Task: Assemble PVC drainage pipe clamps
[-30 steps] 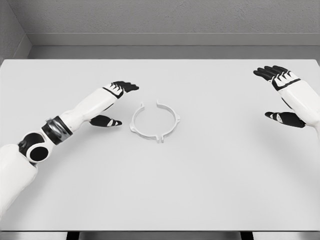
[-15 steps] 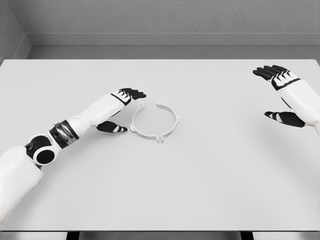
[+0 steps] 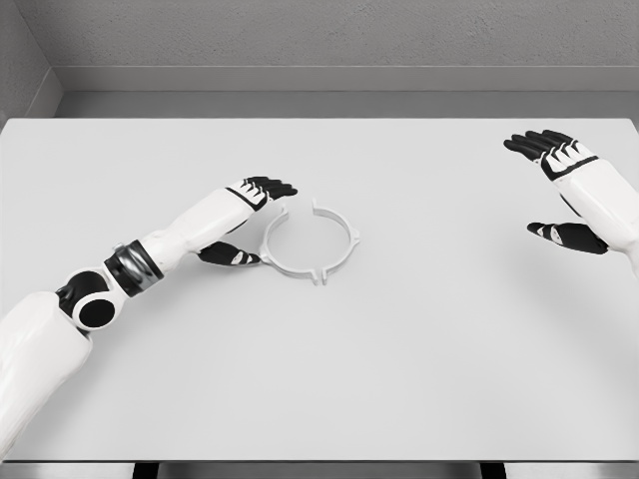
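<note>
White plastic clamp ring (image 3: 311,242) flat on tabletop (image 3: 399,379), a bit left of centre, roughly mid-depth. Ring of two halves: gap at far side, small tabs at the gap ends and at the near and right edges. Looks thin-walled, so likely very light and springy, not brittle. Will probably skate on the smooth surface if nudged sideways.

Left hand (image 3: 245,215) just left of the ring, fingers (image 3: 272,186) extended past the ring's far-left edge, thumb (image 3: 232,256) reaching toward the near-left rim. Spread wide, gripping nothing. Cannot tell whether thumb tip is touching the rim or just beside it.

Right hand (image 3: 564,190) far right, well apart from the ring, raised, fingers splayed, nothing in it.

Grasp advice: pinch across the band on the left arc, thumb outside, fingers inside or over the top. Avoid squeezing across the full diameter, since the open gap would likely let it flex and pop out. Light force should do. Tabs look like decent anti-slip stops. Both mating clamp halves are there in the ring; no pipe visible anywhere in view.
</note>
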Robot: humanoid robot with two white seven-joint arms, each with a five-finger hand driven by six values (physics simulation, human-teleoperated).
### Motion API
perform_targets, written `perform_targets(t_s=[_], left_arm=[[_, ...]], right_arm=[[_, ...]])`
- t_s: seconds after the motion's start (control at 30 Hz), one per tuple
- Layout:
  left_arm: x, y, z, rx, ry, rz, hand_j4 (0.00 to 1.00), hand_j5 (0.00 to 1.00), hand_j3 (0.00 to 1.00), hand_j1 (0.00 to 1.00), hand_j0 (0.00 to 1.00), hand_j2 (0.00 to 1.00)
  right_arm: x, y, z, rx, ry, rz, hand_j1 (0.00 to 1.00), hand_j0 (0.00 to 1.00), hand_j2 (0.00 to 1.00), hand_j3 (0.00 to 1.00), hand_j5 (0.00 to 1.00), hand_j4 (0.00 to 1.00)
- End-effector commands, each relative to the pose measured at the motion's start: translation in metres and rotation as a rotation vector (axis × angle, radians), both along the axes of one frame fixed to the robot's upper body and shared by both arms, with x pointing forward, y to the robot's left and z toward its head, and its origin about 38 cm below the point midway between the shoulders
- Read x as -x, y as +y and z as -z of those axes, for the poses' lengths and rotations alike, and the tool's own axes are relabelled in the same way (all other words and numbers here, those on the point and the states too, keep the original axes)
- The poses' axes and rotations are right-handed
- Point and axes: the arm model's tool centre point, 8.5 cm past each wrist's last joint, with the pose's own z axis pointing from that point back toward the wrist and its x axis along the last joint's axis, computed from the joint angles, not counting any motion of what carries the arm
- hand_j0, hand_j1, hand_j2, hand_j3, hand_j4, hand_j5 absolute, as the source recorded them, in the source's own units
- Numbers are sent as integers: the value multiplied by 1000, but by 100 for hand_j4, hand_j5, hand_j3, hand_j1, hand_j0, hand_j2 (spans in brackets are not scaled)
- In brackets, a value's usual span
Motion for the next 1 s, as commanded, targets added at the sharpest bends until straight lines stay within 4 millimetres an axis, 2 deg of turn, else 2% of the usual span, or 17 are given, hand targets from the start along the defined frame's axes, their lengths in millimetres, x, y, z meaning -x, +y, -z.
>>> perform_targets(t_s=[0.0, 0.1, 0.13, 0.37, 0.4, 0.53, 0.57, 0.73, 0.77, 0.97], left_arm=[[0, 0, -1, 7, 1, -2, 100, 100, 100, 100, 100, 100], [0, 0, -1, 7, 1, -2, 100, 100, 100, 100, 100, 100], [-3, -17, 5, 46, 17, 4, 100, 100, 100, 100, 100, 100], [-3, -17, 5, 47, 17, 4, 100, 100, 100, 100, 100, 100], [-2, -25, 6, 61, 22, 10, 100, 100, 100, 100, 100, 100], [-2, -25, 6, 61, 22, 10, 100, 100, 100, 100, 100, 100], [-5, -15, 2, 67, 19, -8, 100, 100, 100, 100, 100, 100], [-5, -15, 2, 67, 19, -8, 100, 100, 100, 100, 100, 100], [-8, 15, -6, 20, -3, -40, 100, 100, 100, 100, 100, 100], [-8, 15, -6, 20, -3, -40, 100, 100, 100, 100, 100, 100]], right_arm=[[0, 0, -1, -7, -1, 0, 100, 100, 100, 100, 100, 100], [0, 0, -1, -7, -1, 0, 100, 100, 100, 100, 100, 100], [1, 0, -2, -10, -5, 0, 100, 100, 100, 100, 100, 100], [1, 0, -2, -10, -5, 0, 100, 100, 100, 100, 100, 100], [1, 0, -1, -10, -5, -1, 100, 100, 100, 100, 100, 100], [1, 0, -1, -10, -5, -1, 100, 100, 100, 100, 100, 100], [1, 0, -1, -10, -5, -1, 100, 100, 100, 100, 100, 100], [1, 0, -1, -10, -5, -1, 100, 100, 100, 100, 100, 100], [0, 1, -2, -11, -7, -2, 100, 100, 100, 100, 100, 100], [0, 1, -2, -11, -7, -2, 100, 100, 100, 100, 100, 100]])
